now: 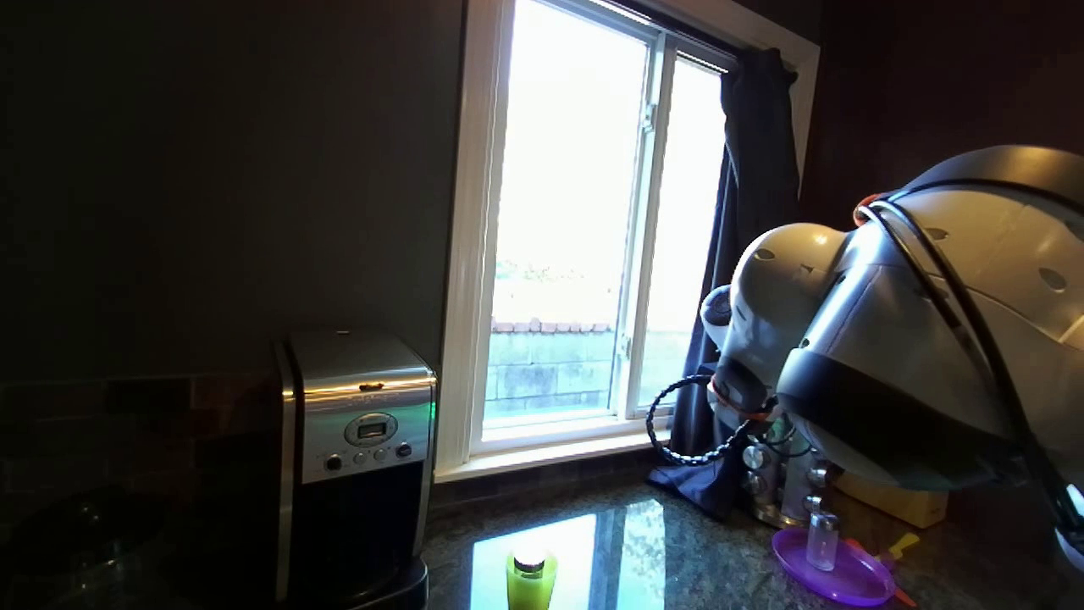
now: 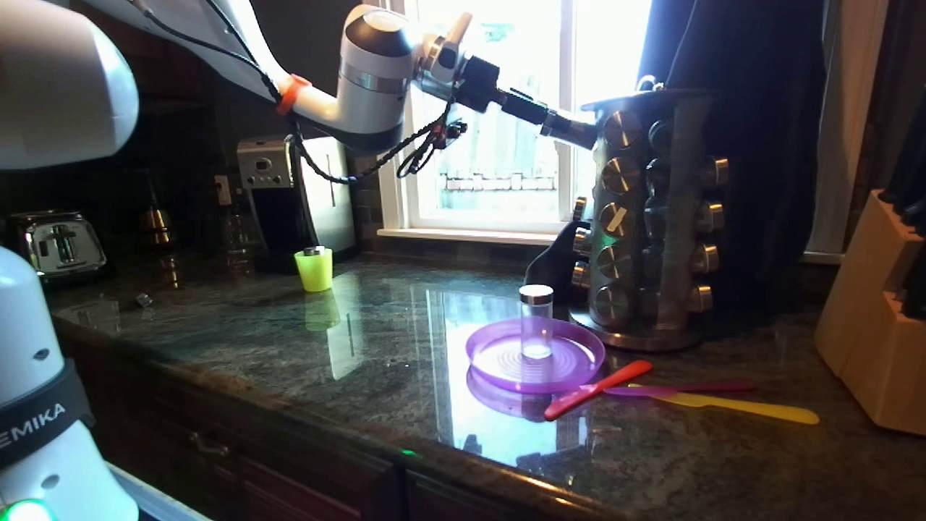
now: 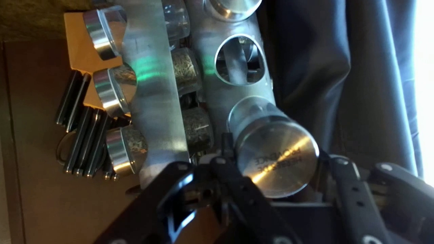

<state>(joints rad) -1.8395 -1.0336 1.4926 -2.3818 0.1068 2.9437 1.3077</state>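
My gripper [image 3: 275,154] has a finger on each side of a spice jar's round metal lid [image 3: 281,162], apparently touching it. The lid carries dark lettering. The jar's clear glass body runs into a round hole of the steel spice rack [image 3: 159,101]. An uncovered round hole [image 3: 240,60] shows beside it in the wrist view. In an exterior view the gripper [image 2: 544,119] points at the upper part of the spice rack [image 2: 655,217], with the jar [image 2: 575,132] between them. In an exterior view the arm [image 1: 931,313] hides the gripper.
A purple plate [image 2: 481,373] bears an upright glass jar [image 2: 536,325]. Red [image 2: 600,391], purple and yellow knives [image 2: 752,410] lie beside it. A knife block [image 2: 868,340], green cup [image 2: 313,271], coffee maker [image 1: 364,424] and dark curtain [image 3: 312,61] stand around.
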